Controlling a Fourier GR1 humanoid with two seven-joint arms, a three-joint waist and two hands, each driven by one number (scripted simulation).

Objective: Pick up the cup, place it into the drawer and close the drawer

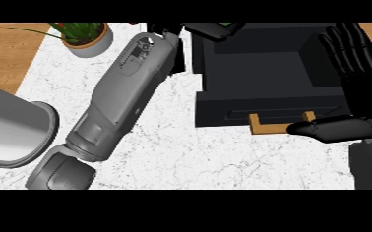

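Above the open drawer (269,73), left hand (210,29), right hand (349,69) open, no writing visible.

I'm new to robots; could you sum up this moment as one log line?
left robot hand: over drawer's far edge, grip unclear | right robot hand: open at drawer's right side | drawer: open | cup: unseen

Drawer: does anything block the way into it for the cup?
Nothing visible does. The drawer stands open and its dark inside shows nothing in it. The left robot hand is over its rear left corner, apparently curled round something green; whether that is the cup cannot be told.
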